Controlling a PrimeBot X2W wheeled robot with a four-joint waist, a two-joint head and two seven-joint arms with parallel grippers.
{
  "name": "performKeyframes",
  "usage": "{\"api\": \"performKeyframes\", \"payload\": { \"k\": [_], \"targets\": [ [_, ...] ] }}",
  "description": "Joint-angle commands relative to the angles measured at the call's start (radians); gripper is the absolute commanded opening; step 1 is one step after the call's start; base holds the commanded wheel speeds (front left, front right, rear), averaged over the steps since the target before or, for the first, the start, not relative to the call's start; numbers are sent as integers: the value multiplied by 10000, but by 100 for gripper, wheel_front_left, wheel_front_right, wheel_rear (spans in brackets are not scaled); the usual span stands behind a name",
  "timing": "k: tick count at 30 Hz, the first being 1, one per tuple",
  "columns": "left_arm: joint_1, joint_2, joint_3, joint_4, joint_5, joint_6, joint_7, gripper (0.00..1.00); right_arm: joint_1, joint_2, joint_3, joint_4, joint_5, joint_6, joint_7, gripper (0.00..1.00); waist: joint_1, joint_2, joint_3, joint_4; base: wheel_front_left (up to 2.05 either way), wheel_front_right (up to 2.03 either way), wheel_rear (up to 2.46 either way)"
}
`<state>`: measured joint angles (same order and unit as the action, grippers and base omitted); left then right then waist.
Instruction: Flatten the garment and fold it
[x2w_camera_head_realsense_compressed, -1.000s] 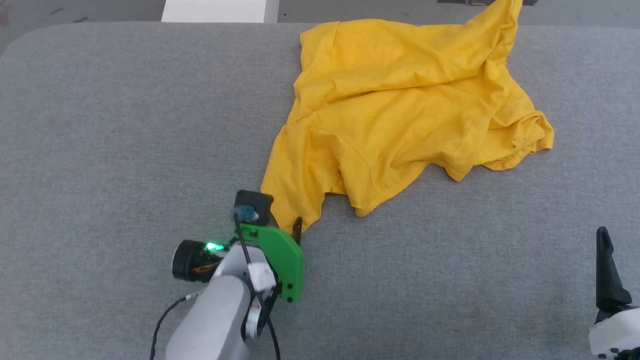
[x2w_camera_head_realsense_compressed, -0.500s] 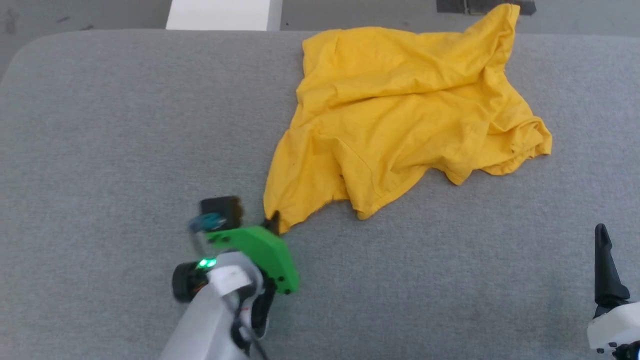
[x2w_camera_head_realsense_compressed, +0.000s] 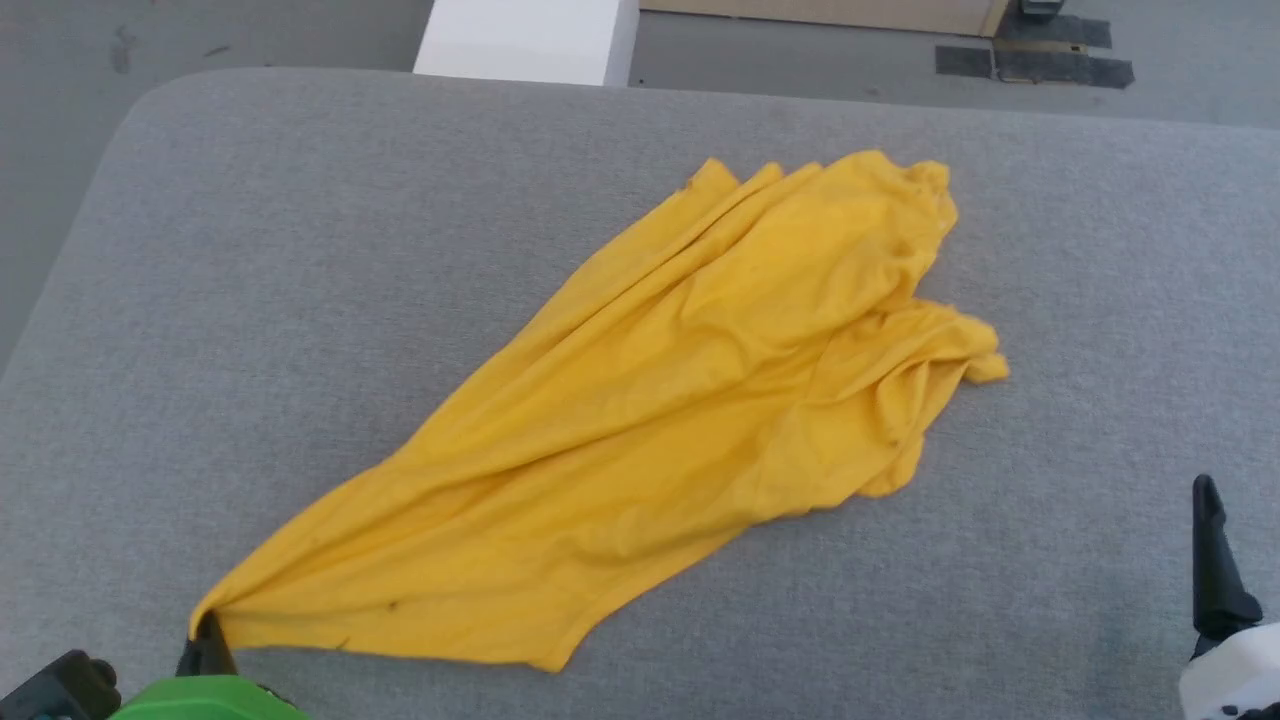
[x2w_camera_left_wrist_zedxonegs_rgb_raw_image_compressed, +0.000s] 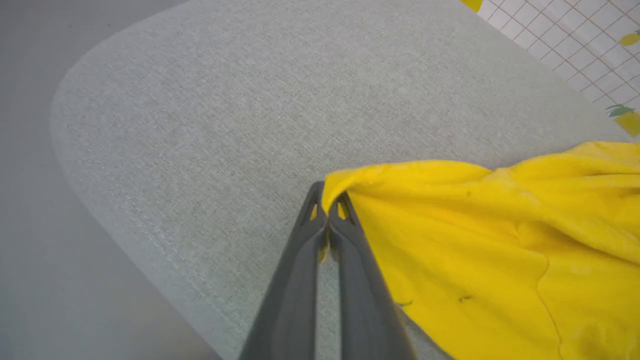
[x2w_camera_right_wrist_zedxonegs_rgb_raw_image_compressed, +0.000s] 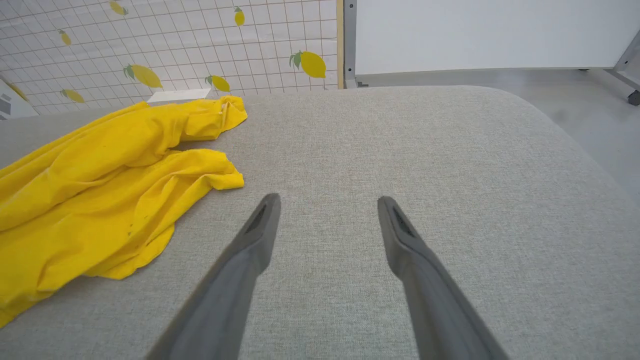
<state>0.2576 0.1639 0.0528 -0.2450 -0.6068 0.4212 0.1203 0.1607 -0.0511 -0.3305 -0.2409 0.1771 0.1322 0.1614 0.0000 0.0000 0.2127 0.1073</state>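
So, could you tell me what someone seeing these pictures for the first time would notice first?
The eye goes straight to the bright yellow garment, lying drawn out in a long creased diagonal across the grey padded table, from the far middle towards the near left corner. At that near corner the left tool is shut on a tip of the cloth. The right tool hangs open over bare table to the garment's right.
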Motion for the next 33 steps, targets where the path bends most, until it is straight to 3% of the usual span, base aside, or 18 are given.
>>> {"api": "performKeyframes", "payload": {
  "k": [1, 7, 16, 20, 33],
  "targets": [
    [101, 76, 22, -147, 174, 134, -65, 0, 109, 8, 38, 25, -9, -15, 68, 100, 0, 0, -92, 119, 0, 0, 0],
    [-224, -15, -492, -394, 323, 74, 49, 0, -269, -191, 517, -100, -392, -15, 623, 100, 0, 0, -166, 320, 0, 0, 0],
    [-992, -299, -1326, -498, 499, -174, -38, 0, -2917, -2160, 1783, 1049, 311, -15, 3235, 100, 0, 0, 523, 485, 0, 0, 0],
    [-1284, -433, -1601, -494, 565, -225, -143, 0, -4040, -2715, 2352, 1824, 661, -15, 3856, 100, 0, 0, 961, 634, 0, 0, 0],
    [-1703, -652, -1968, -163, 504, -336, -412, 0, -5406, -3229, 3724, 3938, 1024, -15, 4699, 100, 0, 0, 1600, 1151, 0, 0, 0]
  ]
}}
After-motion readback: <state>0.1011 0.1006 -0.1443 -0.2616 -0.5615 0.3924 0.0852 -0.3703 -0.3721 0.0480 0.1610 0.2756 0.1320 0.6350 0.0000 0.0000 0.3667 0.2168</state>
